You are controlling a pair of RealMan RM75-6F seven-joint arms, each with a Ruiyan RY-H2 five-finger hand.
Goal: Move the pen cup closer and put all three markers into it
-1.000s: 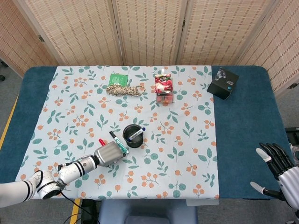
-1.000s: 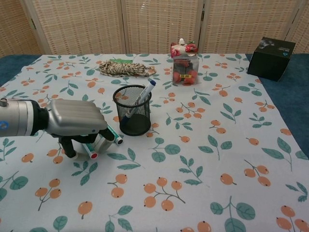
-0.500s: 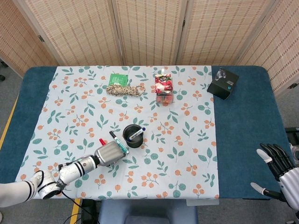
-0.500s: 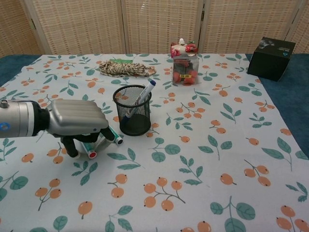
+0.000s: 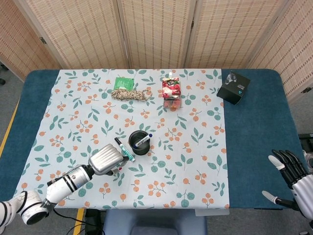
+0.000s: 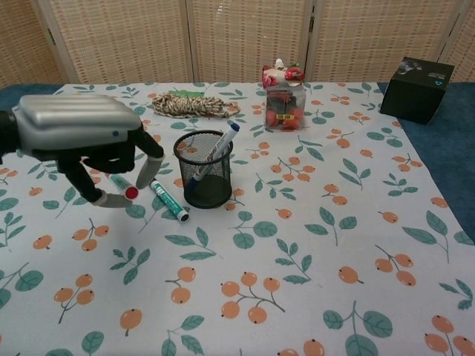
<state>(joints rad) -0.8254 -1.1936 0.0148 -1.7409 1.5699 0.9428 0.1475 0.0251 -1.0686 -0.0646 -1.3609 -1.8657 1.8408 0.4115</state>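
My left hand [image 6: 82, 144] is raised off the table, fingers curled down around the red-capped marker [image 6: 122, 186], which I have pinched between thumb and fingers, back end poking out below the palm. From the head view the same hand [image 5: 105, 159] sits just left of the cup. The green marker [image 6: 168, 201] lies flat on the cloth beside my fingers, not touching them, close to the foot of the black mesh pen cup [image 6: 203, 170]. The cup stands upright with the blue-capped marker [image 6: 219, 150] leaning inside it, cap up over the rim. Further back I see a coil of rope [image 6: 194, 105], a clear box of red sweets [image 6: 283, 99] and a black box [image 6: 425, 79] on the blue table edge. My right hand [image 5: 293, 178] hangs at the table's right corner, fingers spread, holding nothing.
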